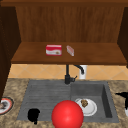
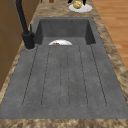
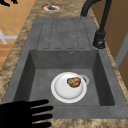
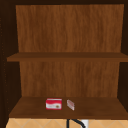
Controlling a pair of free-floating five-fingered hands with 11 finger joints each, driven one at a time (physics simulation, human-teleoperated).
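- Front view: two hands. The left hand (image 1: 33,115) hangs over the drainboard's front left, its fingers hard to make out. The right hand (image 1: 123,98) is at the right edge, over the counter. One red ball (image 1: 67,114) covers the sink (image 1: 45,93) front; one white plate (image 1: 90,109) with one food piece (image 1: 84,103) lies in the basin.
- Left side view: one far plate (image 2: 83,9) bearing a yellow lump (image 2: 77,4), dark fingers above it.
- Right side view: right hand, fingers straight and spread, holding nothing, near the basin plate; one red-rimmed plate (image 3: 51,7) beyond the drainboard.
- Upper view: two boxes (image 4: 53,104) on the lower shelf (image 4: 100,108).

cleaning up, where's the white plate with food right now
The white plate lies on the sink basin floor, right of the faucet in the front view.
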